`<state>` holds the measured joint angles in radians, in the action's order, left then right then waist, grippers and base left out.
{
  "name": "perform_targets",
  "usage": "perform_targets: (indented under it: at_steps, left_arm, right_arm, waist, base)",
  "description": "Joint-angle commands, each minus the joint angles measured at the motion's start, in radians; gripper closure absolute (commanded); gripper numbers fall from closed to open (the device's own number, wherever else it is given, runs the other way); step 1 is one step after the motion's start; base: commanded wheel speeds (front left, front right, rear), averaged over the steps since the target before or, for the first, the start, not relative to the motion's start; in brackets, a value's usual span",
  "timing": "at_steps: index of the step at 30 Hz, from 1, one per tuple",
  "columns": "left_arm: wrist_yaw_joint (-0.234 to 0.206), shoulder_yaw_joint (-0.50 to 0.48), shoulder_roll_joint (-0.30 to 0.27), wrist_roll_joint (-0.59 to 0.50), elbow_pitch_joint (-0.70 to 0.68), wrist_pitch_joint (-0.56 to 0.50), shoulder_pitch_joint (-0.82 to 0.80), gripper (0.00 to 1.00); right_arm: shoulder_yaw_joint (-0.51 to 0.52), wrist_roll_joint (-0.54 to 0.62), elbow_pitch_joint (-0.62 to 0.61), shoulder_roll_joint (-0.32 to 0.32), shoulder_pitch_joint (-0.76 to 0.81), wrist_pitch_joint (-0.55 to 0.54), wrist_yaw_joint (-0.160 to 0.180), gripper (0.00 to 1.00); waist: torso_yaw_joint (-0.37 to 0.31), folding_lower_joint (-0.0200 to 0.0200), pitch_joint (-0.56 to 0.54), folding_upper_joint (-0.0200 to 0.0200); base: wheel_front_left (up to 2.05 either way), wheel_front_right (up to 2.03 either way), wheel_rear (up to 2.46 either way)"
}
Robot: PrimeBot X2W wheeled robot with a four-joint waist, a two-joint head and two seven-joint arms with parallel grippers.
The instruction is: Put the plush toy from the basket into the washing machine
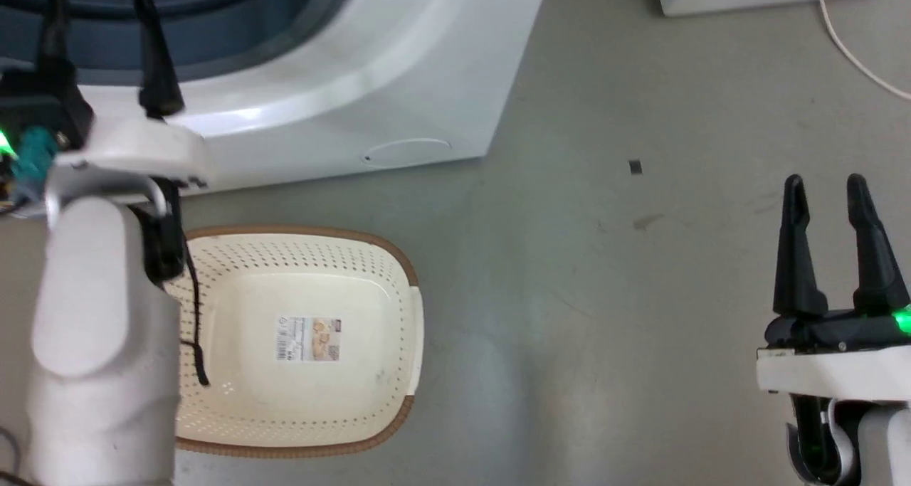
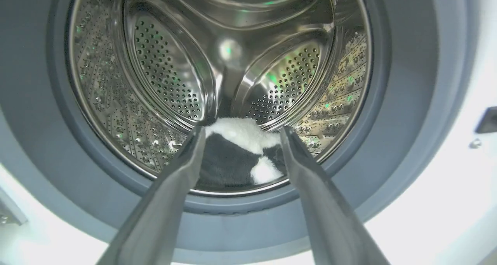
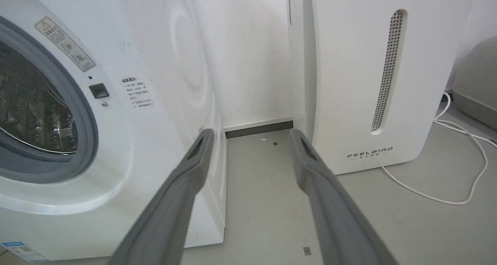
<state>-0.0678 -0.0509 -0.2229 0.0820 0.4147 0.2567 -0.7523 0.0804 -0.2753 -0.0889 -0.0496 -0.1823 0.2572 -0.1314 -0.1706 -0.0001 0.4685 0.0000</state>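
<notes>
1. The plush toy lies low in the drum of the washing machine.
2. Left pincer — spread wide, gripping nothing — faces that machine's porthole.
3. Right pincer gapes empty, right of the machine.

The head view looks steeply down on the floor, basket and washing machine front. The left wrist view faces the drum close up. The right wrist view looks low along the floor; all three share the porthole.

A smooth grey floor meets a white wall at a dark skirting strip. A white FEELBIRD appliance stands against the wall, and a white cable loops beside it.
</notes>
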Motion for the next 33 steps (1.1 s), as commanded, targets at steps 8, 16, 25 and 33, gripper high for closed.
perform_targets:
  at_steps: [8,16,25,33]
  left_arm:
    - [0.006,0.019,0.083,-0.028,-0.138,0.005,0.252,0.00]
    - [0.013,0.034,0.120,-0.039,-0.172,0.005,0.434,0.00]
    - [0.012,0.040,0.138,-0.049,-0.193,0.005,0.579,0.00]
    - [0.010,0.031,0.147,-0.045,-0.187,0.005,0.664,0.00]
  right_arm:
    - [0.009,0.073,0.012,-0.001,0.071,0.005,0.001,0.00]
    - [-0.009,0.116,0.025,-0.001,0.142,0.005,0.001,0.00]
    - [-0.029,0.142,0.040,-0.001,0.208,0.005,0.001,0.00]
    - [-0.038,0.157,0.062,-0.001,0.251,0.005,0.001,0.00]
  waist:
    - [0.099,0.0001,-0.168,0.0000]
    - [0.152,0.0001,-0.280,0.0000]
    - [0.194,0.0001,-0.369,0.0000]
    - [0.221,0.0001,-0.426,0.0000]
  base:
    - [0.00,0.00,0.00]
    - [0.00,0.00,0.00]
    - [0.00,0.00,0.00]
    - [0.00,0.00,0.00]
